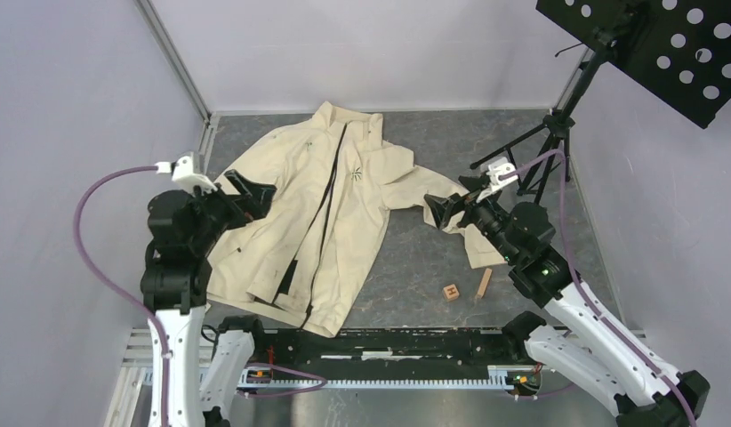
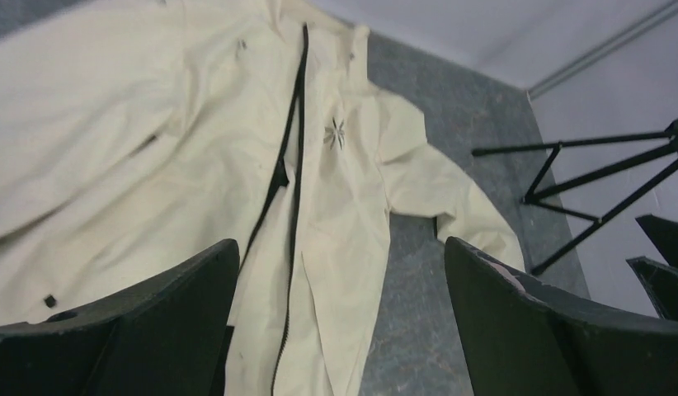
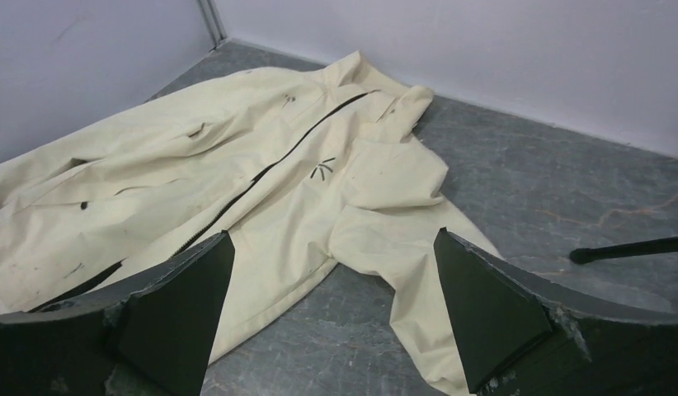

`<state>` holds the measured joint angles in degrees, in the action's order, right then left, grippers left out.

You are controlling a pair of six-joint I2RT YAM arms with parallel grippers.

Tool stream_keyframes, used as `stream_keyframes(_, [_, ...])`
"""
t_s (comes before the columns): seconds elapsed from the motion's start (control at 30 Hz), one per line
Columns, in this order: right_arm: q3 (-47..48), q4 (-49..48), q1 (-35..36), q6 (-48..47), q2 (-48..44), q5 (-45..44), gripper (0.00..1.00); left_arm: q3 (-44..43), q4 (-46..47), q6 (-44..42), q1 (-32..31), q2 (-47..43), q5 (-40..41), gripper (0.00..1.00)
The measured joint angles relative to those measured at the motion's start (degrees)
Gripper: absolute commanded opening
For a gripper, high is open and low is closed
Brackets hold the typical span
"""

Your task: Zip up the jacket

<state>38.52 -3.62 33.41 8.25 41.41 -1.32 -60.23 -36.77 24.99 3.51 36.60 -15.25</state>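
Note:
The cream-beige jacket (image 1: 309, 213) lies flat on the grey table, collar at the far side, hem near the arms. Its dark zipper (image 1: 328, 191) runs down the front and is parted toward the hem, showing black lining. A small starburst logo (image 1: 354, 172) marks the chest. It also shows in the left wrist view (image 2: 195, 148) and the right wrist view (image 3: 237, 165). My left gripper (image 1: 246, 191) is open and empty above the jacket's left sleeve. My right gripper (image 1: 440, 211) is open and empty over the right sleeve (image 1: 451, 209).
A small wooden cube (image 1: 451, 292) and a wooden stick (image 1: 483, 283) lie on the table near the right arm. A black tripod stand (image 1: 544, 147) with a perforated black panel (image 1: 673, 44) stands at the back right. Grey walls close in the sides.

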Motion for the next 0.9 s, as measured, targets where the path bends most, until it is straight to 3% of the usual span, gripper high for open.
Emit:
stream_keyframes(0.2, [-0.17, -0.52, 2.73, 2.03, 7.61, 2.47, 0.99, 7.34, -1.36, 0.02, -1.81, 7.19, -5.95, 1.00])
stream_keyframes(0.33, [-2.45, -3.28, 4.57, 5.16, 11.28, 5.73, 0.99, 11.76, -3.48, 0.26, -9.35, 9.20, -3.74, 0.99])
stream_keyframes(0.53, [-5.79, -7.74, 5.60, 12.52, 16.39, 10.86, 0.99, 13.79, -3.89, 2.51, -23.30, 12.96, 4.76, 0.77])
stream_keyframes(0.9, [-14.56, -19.37, 5.60, 25.38, 22.03, 21.24, 0.78, 12.48, -4.39, 4.96, -43.01, 31.19, 23.96, 0.73])
